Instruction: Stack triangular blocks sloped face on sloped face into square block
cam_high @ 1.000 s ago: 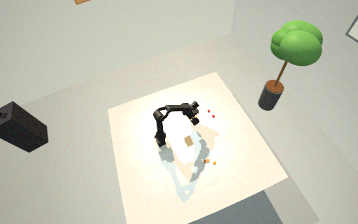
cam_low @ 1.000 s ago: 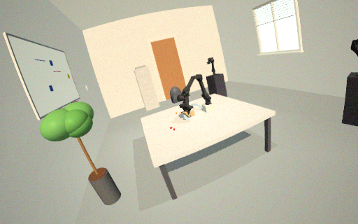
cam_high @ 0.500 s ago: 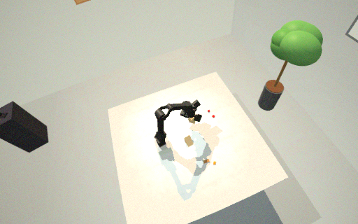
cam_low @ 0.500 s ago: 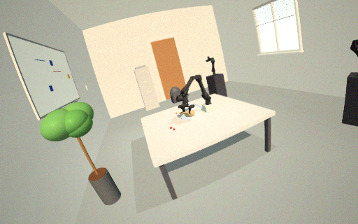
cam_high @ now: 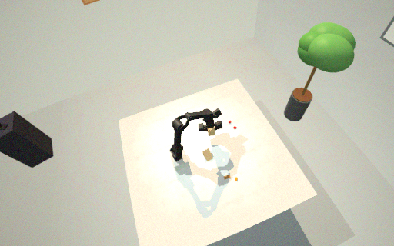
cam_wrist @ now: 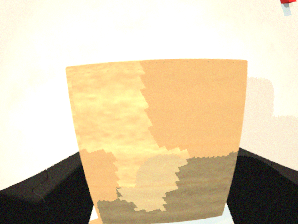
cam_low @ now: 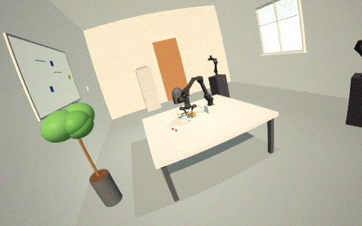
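Observation:
One wooden triangular block (cam_high: pixel 211 131) (cam_wrist: pixel 195 110) is held off the table; its broad face fills the middle of the wrist view. My gripper (cam_high: pixel 210 127) (cam_wrist: pixel 157 151) is shut on it, with a black finger at each side. The other triangular block (cam_high: pixel 208 154) lies on the table, apart from the held one in the top view. In the exterior view the gripper (cam_low: pixel 189 109) is small, and wooden surfaces overlap below it, so I cannot tell the two blocks apart there. The lower block's sloped face is too small to make out.
The pale table (cam_high: pixel 148 192) (cam_low: pixel 164 152) also bears two small red cubes (cam_high: pixel 232 124) (cam_low: pixel 174 129), a small orange cube (cam_high: pixel 236 179) and a small brown-orange piece (cam_high: pixel 227 177). A potted plant (cam_high: pixel 298 105) (cam_low: pixel 105 188) stands on the floor beyond the table.

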`<state>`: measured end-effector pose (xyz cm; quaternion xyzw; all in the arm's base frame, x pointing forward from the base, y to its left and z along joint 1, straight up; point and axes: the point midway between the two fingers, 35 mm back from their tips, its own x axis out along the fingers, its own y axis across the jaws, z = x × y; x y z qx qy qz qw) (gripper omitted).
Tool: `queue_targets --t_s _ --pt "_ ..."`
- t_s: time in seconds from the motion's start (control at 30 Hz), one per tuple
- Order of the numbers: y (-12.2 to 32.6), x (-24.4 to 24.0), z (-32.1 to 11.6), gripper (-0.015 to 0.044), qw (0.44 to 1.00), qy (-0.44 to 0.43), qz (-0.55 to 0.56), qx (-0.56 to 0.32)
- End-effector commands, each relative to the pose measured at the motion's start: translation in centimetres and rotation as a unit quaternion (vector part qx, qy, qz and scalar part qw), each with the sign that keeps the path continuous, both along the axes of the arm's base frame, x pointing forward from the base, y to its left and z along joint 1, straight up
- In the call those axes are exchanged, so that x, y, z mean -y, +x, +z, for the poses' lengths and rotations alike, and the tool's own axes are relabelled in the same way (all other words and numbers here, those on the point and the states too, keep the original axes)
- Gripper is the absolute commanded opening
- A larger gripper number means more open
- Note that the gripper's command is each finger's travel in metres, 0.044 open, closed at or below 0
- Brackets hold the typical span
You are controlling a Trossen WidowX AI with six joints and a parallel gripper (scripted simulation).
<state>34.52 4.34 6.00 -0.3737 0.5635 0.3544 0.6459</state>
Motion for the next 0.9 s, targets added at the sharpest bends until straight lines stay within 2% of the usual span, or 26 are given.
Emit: queue_targets --t_s 0.0,0.3,0.57,0.87 --pt "0.1 0.0 0.3 0.0000 0.997 -0.014 0.075 -0.006" --pt "0.0 0.0 0.6 0.0000 0.976 -0.030 0.216 -0.026" --pt "0.0 0.1 0.6 0.0000 0.975 -0.030 0.219 -0.026" --pt "-0.8 4.0 1.6 0.0000 0.975 -0.032 0.219 -0.027"
